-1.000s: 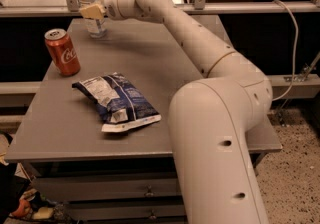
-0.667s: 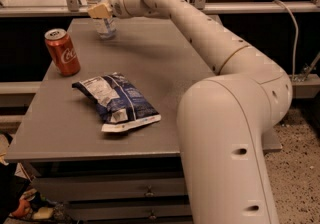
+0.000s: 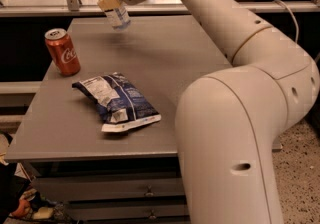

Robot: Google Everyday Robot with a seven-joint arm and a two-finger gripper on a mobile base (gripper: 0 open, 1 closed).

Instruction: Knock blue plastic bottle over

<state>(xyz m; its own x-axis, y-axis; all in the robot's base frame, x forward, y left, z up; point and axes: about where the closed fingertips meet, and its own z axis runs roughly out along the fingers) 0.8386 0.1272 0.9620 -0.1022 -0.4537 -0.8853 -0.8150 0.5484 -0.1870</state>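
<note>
The blue plastic bottle [image 3: 118, 17], clear with a pale label, is at the far left part of the grey table [image 3: 175, 58]. It tilts with its cap toward the upper left, and its base is at or just above the tabletop. My gripper [image 3: 110, 2] reaches in from the right, and its tan fingers [image 3: 107, 1] are closed around the bottle's middle. The arm stretches from the lower right across the table.
A red Coca-Cola can [image 3: 62, 51] stands upright near the table's left edge. A dark blue and white snack bag [image 3: 117, 100] lies flat in the front middle. A metal rail and a window run behind the table's far edge.
The bottle has gone from upright to tilted, cap leaning left, and it has shifted a little to the right with my gripper. The can and the bag have not moved.
</note>
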